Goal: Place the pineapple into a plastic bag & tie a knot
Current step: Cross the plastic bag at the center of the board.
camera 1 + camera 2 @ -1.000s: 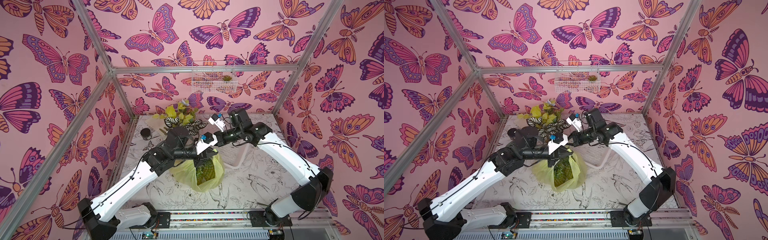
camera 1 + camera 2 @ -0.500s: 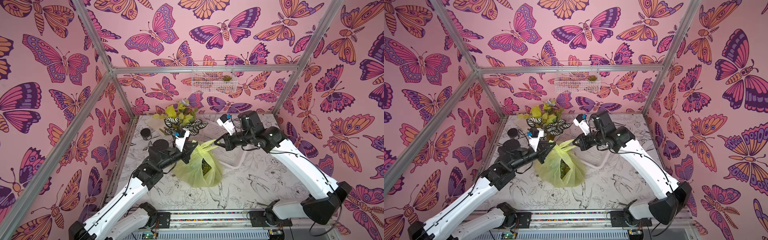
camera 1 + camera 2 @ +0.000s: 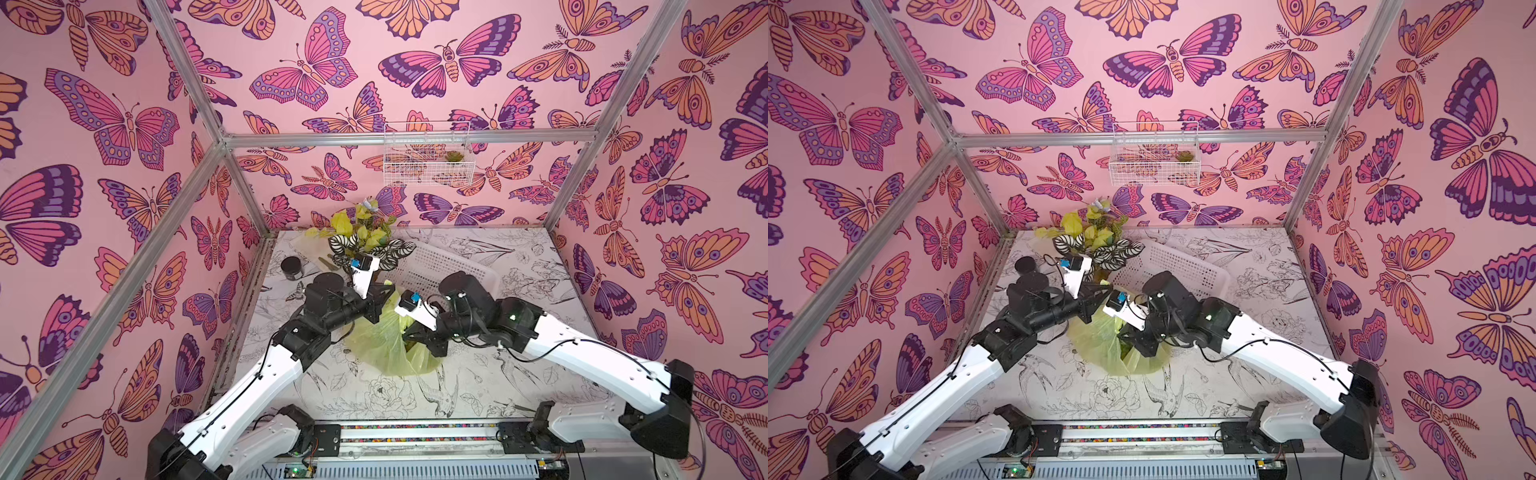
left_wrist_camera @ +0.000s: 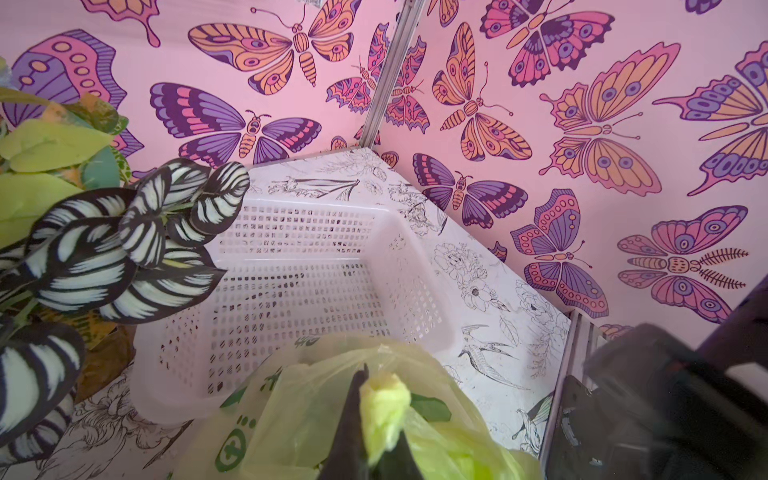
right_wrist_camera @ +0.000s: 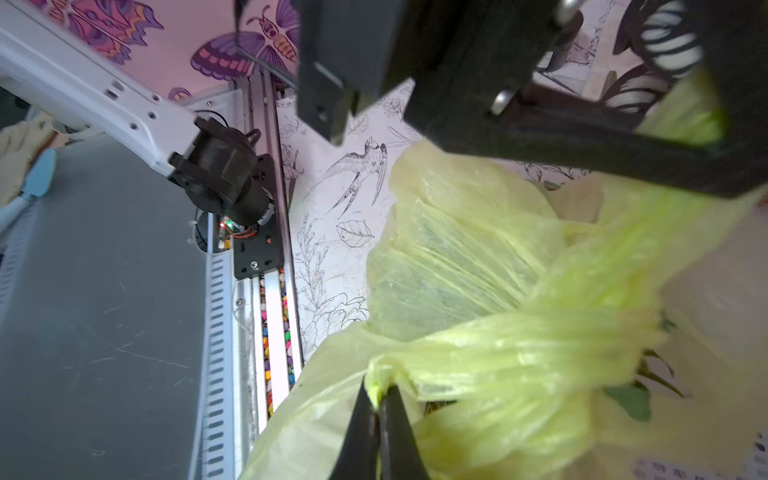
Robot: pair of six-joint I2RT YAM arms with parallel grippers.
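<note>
The yellow-green plastic bag [image 3: 380,347] [image 3: 1098,347] stands mid-table. The pineapple is inside, mostly hidden; one dark green leaf shows [image 4: 430,409]. My left gripper [image 3: 388,287] [image 3: 1105,284] [image 4: 382,415] is at the bag's far top, shut on a bunched handle end. On the near right of the bag's top, my right gripper [image 3: 407,337] [image 3: 1121,332] [image 5: 378,390] is shut on the other handle. The two handle strands cross in a loose twist [image 5: 552,324] over the bag's mouth. Whether that is a closed knot I cannot tell.
A white perforated basket [image 3: 444,266] [image 4: 316,270] lies just behind the bag. To its left stands a potted plant with striped leaves [image 3: 365,243] [image 4: 124,249]. A small black jar [image 3: 291,268] is at the back left, and a wire basket [image 3: 428,164] hangs on the back wall.
A second ago the grippers were close over the bag. They then pulled the handles apart sideways and have now come back together, the right one lower at the bag's near side.
</note>
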